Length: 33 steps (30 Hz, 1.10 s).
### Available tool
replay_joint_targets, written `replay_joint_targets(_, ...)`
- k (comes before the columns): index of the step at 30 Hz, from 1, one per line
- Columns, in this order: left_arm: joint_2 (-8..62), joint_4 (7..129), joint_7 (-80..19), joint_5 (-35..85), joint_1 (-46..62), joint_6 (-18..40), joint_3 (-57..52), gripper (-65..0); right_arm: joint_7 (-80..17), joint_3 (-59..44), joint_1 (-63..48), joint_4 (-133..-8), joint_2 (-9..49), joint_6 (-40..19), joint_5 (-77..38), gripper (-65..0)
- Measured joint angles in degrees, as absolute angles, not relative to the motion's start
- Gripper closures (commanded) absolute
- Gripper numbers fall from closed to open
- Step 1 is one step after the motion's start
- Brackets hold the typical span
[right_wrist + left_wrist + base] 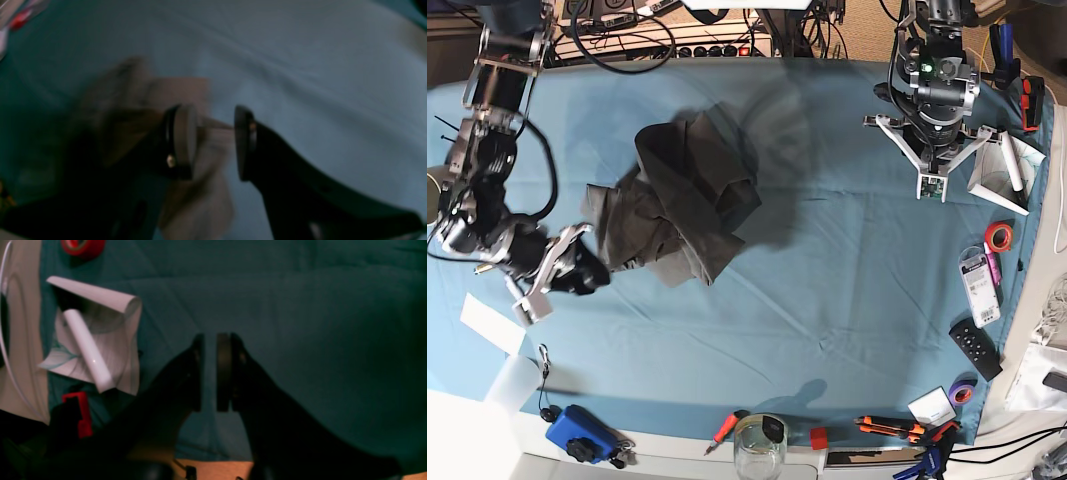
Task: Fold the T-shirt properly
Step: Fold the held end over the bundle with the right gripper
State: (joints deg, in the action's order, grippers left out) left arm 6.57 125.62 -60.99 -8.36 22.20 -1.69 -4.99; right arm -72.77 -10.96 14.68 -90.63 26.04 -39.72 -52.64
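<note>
While crumpled, T-shirt (677, 205) lies below right hand (595, 272) | left hand (930, 170) well apart

The dark grey T-shirt (682, 205) is seen crumpled in a loose, heavily wrinkled heap, partly blurred, on the left half of the table, towards the far side

A wide stretch of teal surface (847, 300) lies open across the middle, while the crumpled T-shirt (682, 205) blocks the left-centre. Clutter hems the edges: red tape roll (998, 237), remote (975, 348) and rolled paper (1012, 170) along one side, glass jar (760, 447) and tools along the near rim.
</note>
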Motion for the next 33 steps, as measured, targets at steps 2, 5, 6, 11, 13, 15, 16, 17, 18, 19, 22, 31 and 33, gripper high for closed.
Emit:
replay_joint_targets(2,6.6,125.6,-61.0,-8.3,22.2,-1.7,-5.0,-5.3,-72.8,-11.0,17.2,-86.0,25.9,-39.3,-52.7,-20.0)
replay_joint_targets(5,6.5,125.6,-61.0,-7.9,22.2,-1.7,-5.0,-5.3,-71.7,-10.9,21.0,-79.0,25.7,-39.3,-50.7,-20.0)
replay_joint_targets(6,6.6,125.6,-61.0,-7.9,22.2,-1.7,-5.0,-5.3,-70.1,-10.9,22.2,-76.7,25.7,-39.3,-48.9,-20.0)
replay_joint_targets(11,6.5,125.6,-61.0,-7.9,22.2,-1.7,-5.0,-5.3,-67.3,-11.2,28.0,-65.3,24.7,-38.8,-46.5,-20.0)
replay_joint_targets(13,6.6,125.6,-61.0,-7.9,22.2,-1.7,-5.0,-5.3,-67.5,-11.2,29.3,-60.9,23.8,-38.9,-46.0,-20.0)
replay_joint_targets(15,6.5,125.6,-61.0,-7.9,22.2,-1.7,-5.0,-5.3,-68.2,-11.1,29.6,-57.6,22.7,-38.9,-45.2,-17.0)
replay_joint_targets(16,6.5,125.6,-61.0,-7.9,22.2,-1.7,-5.0,-5.3,-68.6,-11.1,29.5,-56.5,22.2,-39.0,-45.1,-12.9)
replay_joint_targets(17,6.5,125.6,-61.0,-7.9,22.2,-1.7,-5.0,-5.3,-68.8,-11.1,29.5,-55.6,21.9,-39.2,-45.0,-8.3)
replay_joint_targets(18,6.5,125.6,-61.0,-7.9,22.2,-1.7,-5.0,-5.3,-68.8,-11.1,29.4,-55.0,21.7,-39.3,-45.1,-4.3)
replay_joint_targets(19,6.5,125.6,-61.0,-7.9,22.2,-1.7,-5.0,-5.3,-68.7,-11.1,29.4,-54.7,21.5,-39.3,-45.1,-1.3)
replay_joint_targets(22,6.5,125.6,-61.0,-7.9,22.2,-1.7,-5.0,-5.3,-68.7,-11.1,29.5,-54.3,20.9,-39.3,-43.9,0.0)
replay_joint_targets(31,6.5,125.6,-59.5,-7.9,22.0,-1.5,-5.0,-5.3,-80.9,-8.3,28.6,-54.2,18.5,-39.4,-63.5,0.0)
replay_joint_targets(33,6.5,125.6,-59.5,-7.9,22.0,-1.5,-5.0,-5.3,-80.8,-6.5,28.7,-54.2,18.9,-39.5,-69.1,0.0)
